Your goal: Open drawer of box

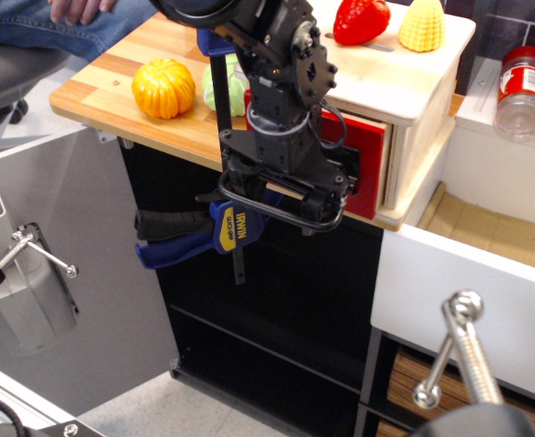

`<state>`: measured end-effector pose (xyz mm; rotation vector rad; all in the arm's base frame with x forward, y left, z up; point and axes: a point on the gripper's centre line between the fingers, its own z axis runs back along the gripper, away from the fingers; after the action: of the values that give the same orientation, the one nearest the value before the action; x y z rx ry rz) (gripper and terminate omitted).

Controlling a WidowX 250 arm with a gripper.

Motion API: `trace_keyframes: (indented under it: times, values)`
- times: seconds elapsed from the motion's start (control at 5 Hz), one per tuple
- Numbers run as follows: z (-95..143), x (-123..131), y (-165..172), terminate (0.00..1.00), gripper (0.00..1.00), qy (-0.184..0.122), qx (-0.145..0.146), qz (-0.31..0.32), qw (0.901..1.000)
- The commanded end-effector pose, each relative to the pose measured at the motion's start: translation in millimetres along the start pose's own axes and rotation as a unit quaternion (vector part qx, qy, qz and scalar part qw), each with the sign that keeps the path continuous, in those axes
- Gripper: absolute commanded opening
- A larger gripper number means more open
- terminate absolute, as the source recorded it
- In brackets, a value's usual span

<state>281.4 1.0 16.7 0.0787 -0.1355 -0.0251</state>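
One black pincer [286,187] hangs low at the near edge of the wooden table [113,100], its jaws clenched on the large black loop handle [281,211] of the drawer [363,164], whose glossy red front stands proud of the cream box [404,91] so that a dark gap shows between panel and box at the right. The box sits at the right end of the table, its near face almost flush with the table edge, and on its flat top stand a red toy strawberry [360,20] and a yellow toy corn cob [421,25]. Just left of the arm a blue bar clamp [224,137] grips the table edge, its steel bar running down past the handle loop and its blue and black grip [190,235] jutting left below the tabletop, close beside the pincer. Farther left on the table lie an orange toy pumpkin [164,87] and a pale green cabbage [218,86], partly hidden behind the clamp. Below the table is a dark open cabinet bay. To the right, a long white drawer [468,291] with a steel handle [459,350] stands pulled out, and a red-capped jar [523,86] rests on the white counter beyond. At the near left a grey door [95,264] swings open.
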Motion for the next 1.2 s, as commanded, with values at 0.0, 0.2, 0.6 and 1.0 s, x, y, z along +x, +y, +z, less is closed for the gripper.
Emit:
trace_keyframes:
  times: [0.0,0.2,0.6,1.0]
  values:
    - [12,-58,0,0.00,1.00,0.078,0.010,-0.058,0.9952]
    - [18,-71,1,0.00,1.00,0.152,0.012,-0.064,0.9862]
    - [23,-112,-2,0.00,1.00,0.201,0.008,-0.072,0.9769]
    - [25,-145,-7,0.00,1.00,0.196,-0.010,-0.091,0.9764]
